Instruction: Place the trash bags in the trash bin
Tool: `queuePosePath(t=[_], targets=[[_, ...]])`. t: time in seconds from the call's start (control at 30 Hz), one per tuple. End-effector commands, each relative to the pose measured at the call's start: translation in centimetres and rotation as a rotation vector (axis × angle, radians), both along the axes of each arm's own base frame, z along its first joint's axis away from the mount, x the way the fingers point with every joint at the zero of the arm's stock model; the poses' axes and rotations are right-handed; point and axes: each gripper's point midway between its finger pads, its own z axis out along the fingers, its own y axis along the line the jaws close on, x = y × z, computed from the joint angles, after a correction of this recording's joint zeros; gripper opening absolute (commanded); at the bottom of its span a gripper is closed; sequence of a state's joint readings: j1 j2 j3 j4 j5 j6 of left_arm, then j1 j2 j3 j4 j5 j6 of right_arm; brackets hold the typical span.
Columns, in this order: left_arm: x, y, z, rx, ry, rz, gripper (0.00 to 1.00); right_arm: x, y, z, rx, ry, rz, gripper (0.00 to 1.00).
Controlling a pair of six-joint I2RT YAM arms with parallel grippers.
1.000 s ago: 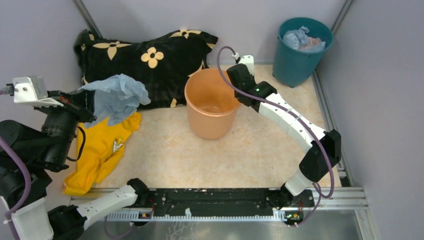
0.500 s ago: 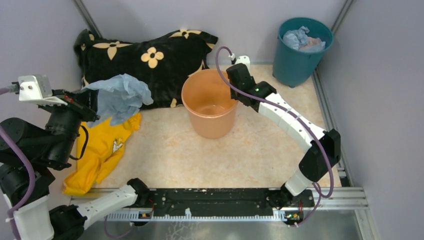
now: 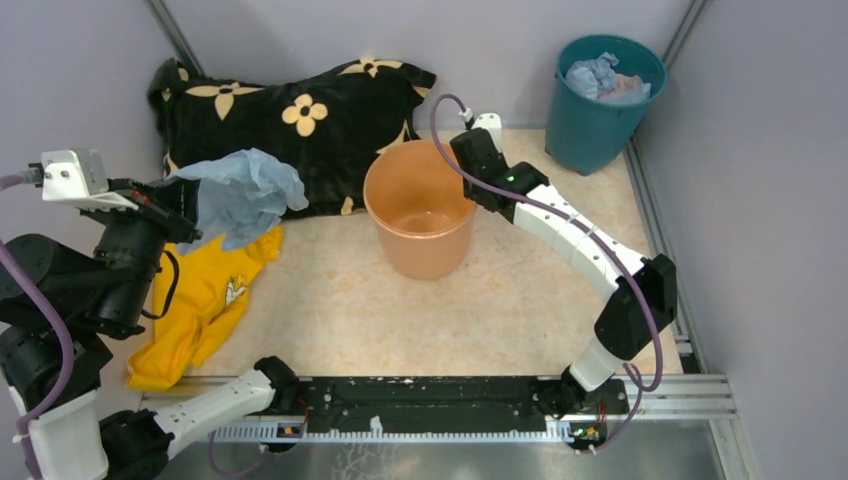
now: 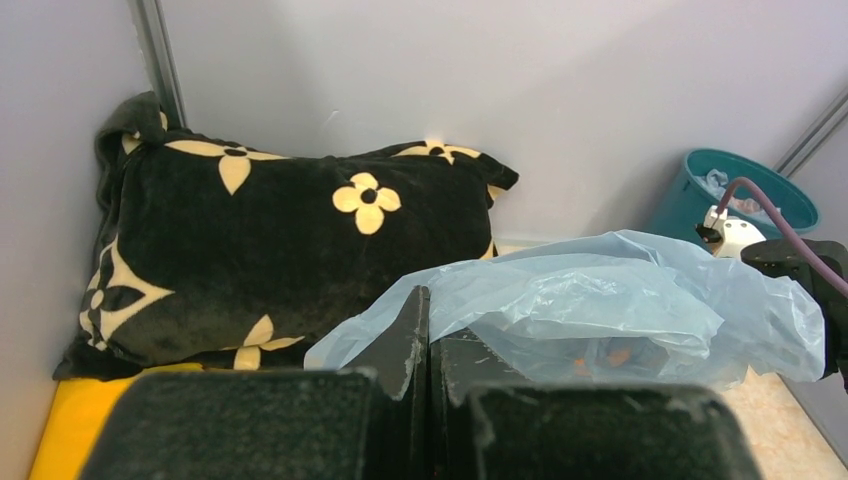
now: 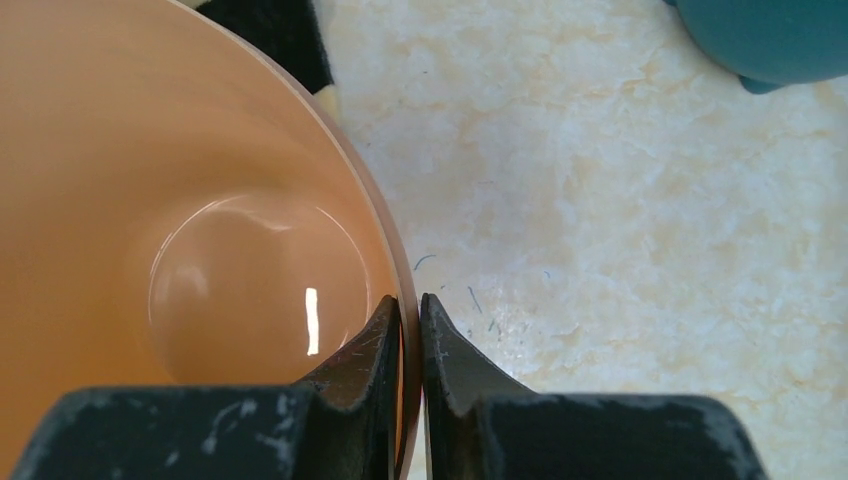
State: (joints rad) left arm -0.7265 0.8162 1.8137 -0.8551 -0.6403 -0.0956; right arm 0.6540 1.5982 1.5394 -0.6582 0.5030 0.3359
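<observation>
One trash bag [image 4: 600,300], seemingly, in left gripper [image 4: 428,335]; right gripper [image 5: 410,308] pinches trash bin [image 5: 120,150].

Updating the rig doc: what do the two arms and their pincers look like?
Both arms mix bulky black joints with white link tubes: see the right arm and the left arm. A thin purple cable runs along each. The right arm shows a small green light. The left pincer and right pincer have flat, scuffed matte-black fingers tapering to tips.
</observation>
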Motion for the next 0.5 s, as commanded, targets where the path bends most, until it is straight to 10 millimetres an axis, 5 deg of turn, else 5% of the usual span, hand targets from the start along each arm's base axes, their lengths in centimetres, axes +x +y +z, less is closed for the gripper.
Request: queuePosePath(t=[0.0, 0.27, 0.47], targets=[[-0.1, -0.2, 0.4, -0.021, -0.016, -0.013, 0.00, 1.1, -2.6, 4.2, -0.021, -0.117, -0.113, 0.02], [0.2, -3.2, 0.1, -0.015, 0.005, -0.145, 0.00, 2.3, -5.0, 4.5, -0.031, -0.130, -0.140, 0.08], [0.5, -8.6, -0.7, 0.011, 0.025, -0.373, 0.00, 0.6, -4.5, 8.1, 0.049, -0.206, -0.034, 0.65]])
